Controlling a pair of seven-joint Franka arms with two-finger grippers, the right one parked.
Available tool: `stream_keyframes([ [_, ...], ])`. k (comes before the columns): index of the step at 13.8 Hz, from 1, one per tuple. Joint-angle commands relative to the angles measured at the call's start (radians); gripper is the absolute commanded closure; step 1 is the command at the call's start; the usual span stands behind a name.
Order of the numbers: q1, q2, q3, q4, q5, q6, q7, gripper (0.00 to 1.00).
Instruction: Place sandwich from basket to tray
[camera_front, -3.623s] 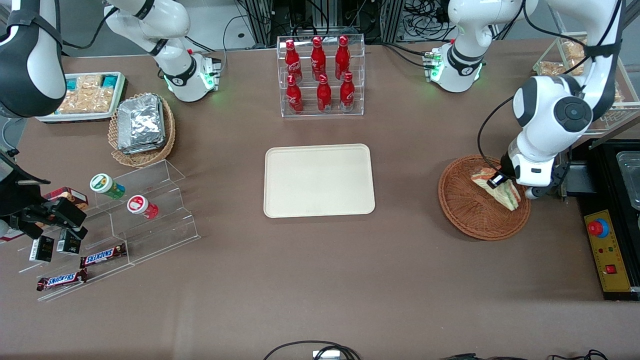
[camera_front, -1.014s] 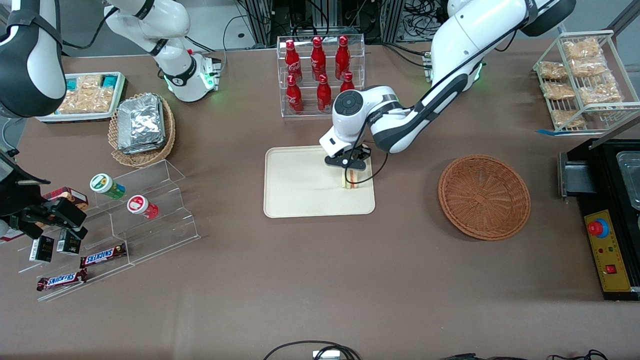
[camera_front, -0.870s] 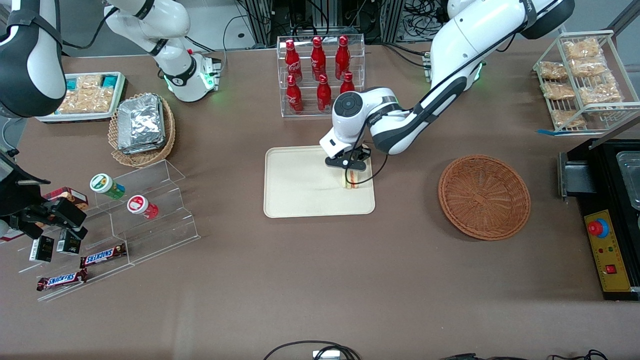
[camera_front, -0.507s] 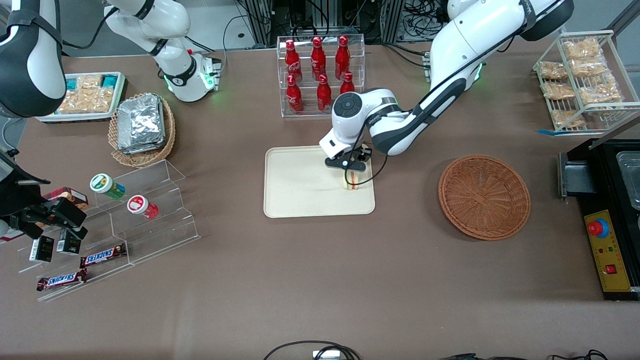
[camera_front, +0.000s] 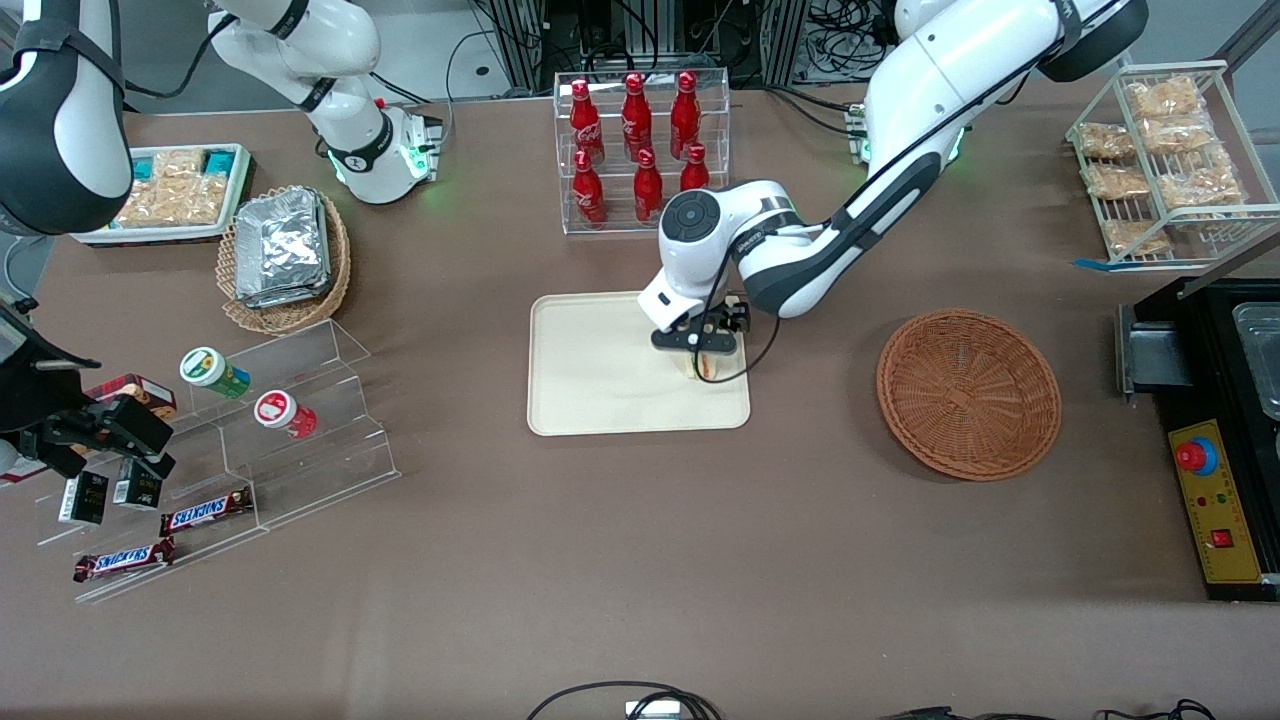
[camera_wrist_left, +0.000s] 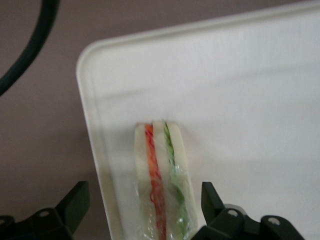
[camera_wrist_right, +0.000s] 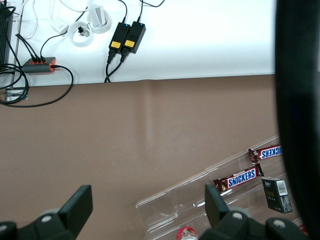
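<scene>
Brown desk (camera_front: 640, 560) carrying the scene. White left arm (camera_front: 900, 110) reaching from its base at the desk's edge farthest from the front camera, elbow bent, wrist turned down over the tray. Flat cream-beige rectangular tray (camera_front: 600, 370) at the desk's centre. Round reddish-brown wicker basket (camera_front: 968, 394) toward the working arm's end, well apart from the tray. Jaws (camera_wrist_left: 142, 212) open, their fingers (camera_wrist_left: 75, 200) standing clear on either side of the sandwich, gripping nothing. Clear-wrapped triangular sandwich (camera_wrist_left: 160, 175) on edge just inside the tray's rim nearest the basket.
</scene>
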Motion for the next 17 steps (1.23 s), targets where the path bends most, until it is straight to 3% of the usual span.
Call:
stream_keyframes([
  [1, 0.001, -0.030, -0.004, 0.092, -0.026, -0.084, -0.061, 0.01],
  [11, 0.159, -0.120, -0.004, 0.315, -0.078, -0.423, -0.077, 0.01],
  [14, 0.196, -0.137, -0.002, 0.326, -0.091, -0.443, -0.069, 0.01],
  [16, 0.196, -0.186, 0.040, 0.317, -0.138, -0.443, 0.012, 0.01],
  [17, 0.182, -0.232, 0.099, 0.313, -0.199, -0.443, 0.070, 0.01],
])
